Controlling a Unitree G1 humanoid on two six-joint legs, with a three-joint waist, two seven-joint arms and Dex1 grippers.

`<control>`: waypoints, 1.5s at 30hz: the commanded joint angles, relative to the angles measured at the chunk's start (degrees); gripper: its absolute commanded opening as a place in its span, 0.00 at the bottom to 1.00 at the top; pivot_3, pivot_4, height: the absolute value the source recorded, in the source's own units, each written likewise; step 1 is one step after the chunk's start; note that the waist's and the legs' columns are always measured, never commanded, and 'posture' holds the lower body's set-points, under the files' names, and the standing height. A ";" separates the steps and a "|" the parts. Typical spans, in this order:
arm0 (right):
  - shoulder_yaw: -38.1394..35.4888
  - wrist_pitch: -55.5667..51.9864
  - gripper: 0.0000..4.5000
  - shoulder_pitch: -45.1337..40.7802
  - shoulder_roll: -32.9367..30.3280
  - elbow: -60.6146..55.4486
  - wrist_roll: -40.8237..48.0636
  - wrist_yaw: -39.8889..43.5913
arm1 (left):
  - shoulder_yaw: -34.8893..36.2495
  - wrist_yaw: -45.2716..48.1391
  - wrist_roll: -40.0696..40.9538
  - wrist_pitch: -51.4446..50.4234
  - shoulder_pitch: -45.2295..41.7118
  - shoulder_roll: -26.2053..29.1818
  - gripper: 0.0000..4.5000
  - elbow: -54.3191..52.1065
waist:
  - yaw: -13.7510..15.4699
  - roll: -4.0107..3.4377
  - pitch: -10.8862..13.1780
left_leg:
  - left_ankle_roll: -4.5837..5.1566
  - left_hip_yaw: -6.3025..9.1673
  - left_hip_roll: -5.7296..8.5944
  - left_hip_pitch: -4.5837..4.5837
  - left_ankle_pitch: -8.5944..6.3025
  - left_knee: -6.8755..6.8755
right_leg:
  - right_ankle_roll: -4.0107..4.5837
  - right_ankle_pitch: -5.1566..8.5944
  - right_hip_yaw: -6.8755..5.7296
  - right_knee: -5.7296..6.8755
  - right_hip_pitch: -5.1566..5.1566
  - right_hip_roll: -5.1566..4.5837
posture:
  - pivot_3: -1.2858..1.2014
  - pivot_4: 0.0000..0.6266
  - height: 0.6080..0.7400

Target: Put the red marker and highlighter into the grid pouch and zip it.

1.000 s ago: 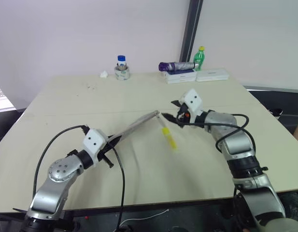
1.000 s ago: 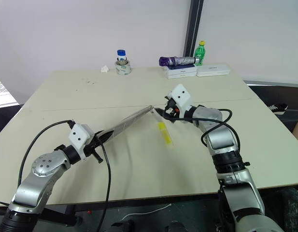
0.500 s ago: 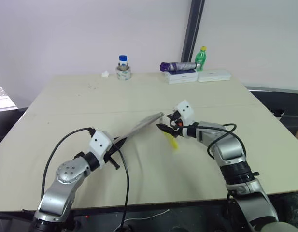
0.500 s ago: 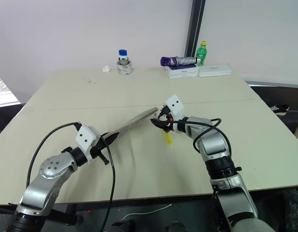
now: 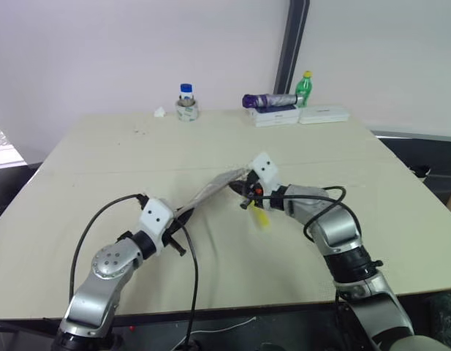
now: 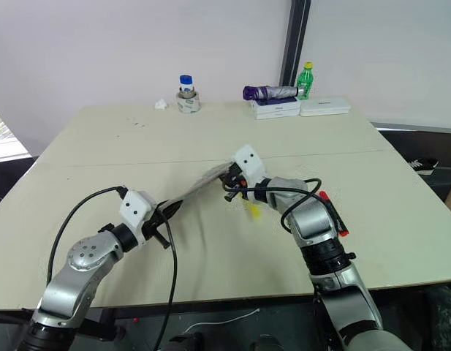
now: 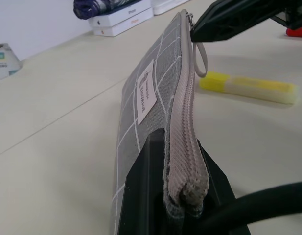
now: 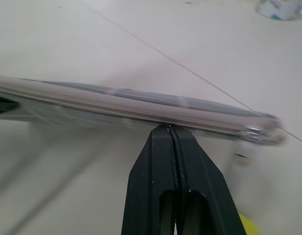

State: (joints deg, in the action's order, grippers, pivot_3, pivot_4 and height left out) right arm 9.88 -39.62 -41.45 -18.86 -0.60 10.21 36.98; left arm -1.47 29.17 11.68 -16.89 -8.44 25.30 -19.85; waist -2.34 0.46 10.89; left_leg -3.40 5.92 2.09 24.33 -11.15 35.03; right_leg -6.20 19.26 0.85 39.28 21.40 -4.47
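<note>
Flat grey fabric grid pouch (image 7: 155, 93) with white lines held edge-up above beige table (image 5: 101, 161). Left gripper (image 7: 182, 196) level, clamped on its near end. Right gripper (image 8: 171, 129), fingers fully closed, tips at far-end zipper. Chunky yellow highlighter (image 7: 246, 88) lies just beside pouch; slim red marker (image 6: 332, 212) beyond it.

My two head views look forward and down from above the table (image 5: 101, 153), far enough back to take in both arms and the far wall; they share almost the same scene, set slightly apart sideways. My left wrist view sits very near the grid pouch (image 7: 155, 93), looking along its zipper edge toward the highlighter (image 7: 246, 89) and the right gripper (image 7: 229, 22). My right wrist view looks along its own closed fingers (image 8: 160, 166), close against the pouch's edge. Both wrist views and both head views share the pouch.
</note>
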 commanded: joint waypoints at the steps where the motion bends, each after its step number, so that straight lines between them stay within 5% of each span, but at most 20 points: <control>1: -0.21 -0.18 0.01 -0.19 -0.31 -3.07 0.39 -0.01 | 0.08 -0.76 -0.62 0.06 -0.48 -0.22 0.00 -2.15 | 0.09 0.00 0.00 | 0.00 0.00 0.00 0.00 0.00 0.01 | 0.00 0.00 0.00 0.00 0.00 -0.01 | 0.52 0.24 0.98; 8: -1.74 -1.13 0.76 0.78 -3.36 -5.00 0.39 -0.19 | 1.51 -1.46 0.06 -0.66 -0.31 -0.35 0.00 -2.92 | 0.14 0.00 0.00 | 0.00 0.01 0.01 0.00 0.00 0.00 | 0.00 0.00 0.00 0.00 0.00 -0.02 | 0.52 0.24 0.98; 24: -3.50 10.51 0.76 -3.45 0.94 12.95 -2.62 -5.45 | 1.59 -1.30 2.21 -2.57 -0.54 -0.86 0.00 -5.06 | -0.04 0.00 0.00 | 0.00 -0.02 0.03 0.00 0.00 -0.01 | 0.00 0.00 0.00 -0.01 0.01 0.01 | 0.52 0.24 0.98; 31: -2.89 10.47 0.01 -2.96 1.05 11.28 -2.01 -3.98 | 1.65 -1.92 1.63 -2.85 -0.24 -0.88 0.00 -5.39 | 0.03 0.00 0.00 | 0.00 -0.01 0.03 0.01 0.00 0.00 | 0.00 0.00 0.00 -0.02 0.00 0.00 | 0.52 0.24 0.98; 45: 9.14 1.67 0.01 3.54 1.17 -10.96 -0.86 3.71 | -1.49 -5.02 -2.53 -1.07 -3.87 -4.56 0.00 0.19 | 0.09 0.00 0.00 | 0.00 0.03 0.03 0.01 0.00 0.00 | 0.00 0.00 -0.02 -0.02 0.00 0.01 | 0.52 0.24 0.98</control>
State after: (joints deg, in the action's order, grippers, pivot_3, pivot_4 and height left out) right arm 17.18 -38.01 -37.77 -18.09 -7.40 8.47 39.27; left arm -2.38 24.73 10.02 -19.32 -11.36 21.25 -19.41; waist -2.25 0.46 10.89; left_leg -3.41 5.96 2.13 24.34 -11.15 35.03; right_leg -6.20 19.26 0.84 39.26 21.40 -4.46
